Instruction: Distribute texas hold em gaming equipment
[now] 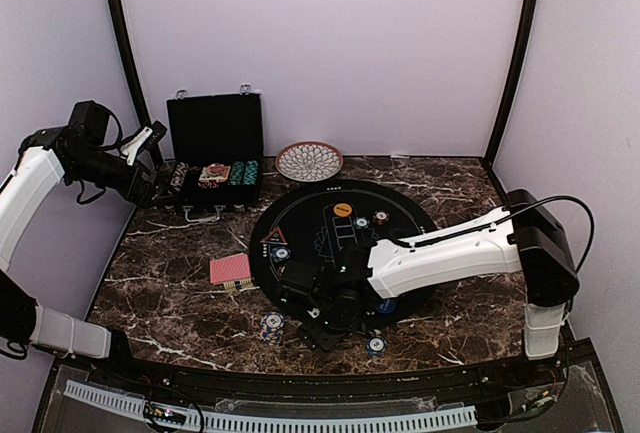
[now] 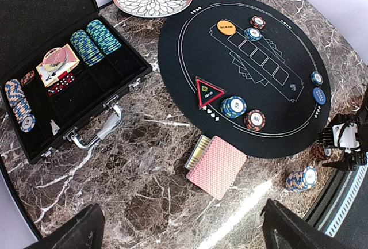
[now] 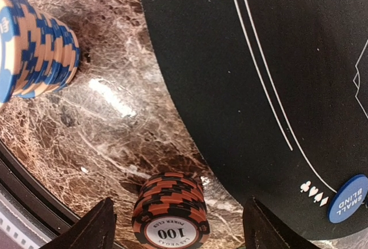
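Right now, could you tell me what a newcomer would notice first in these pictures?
The round black mat in the middle of the marble table stands out first, with the right arm stretched across its near side. At the far left an open black case holds chips, and a red-backed deck lies just left of the mat.

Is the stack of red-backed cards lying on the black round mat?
No, the red-backed cards lie on the marble table, just outside the edge of the black round mat.
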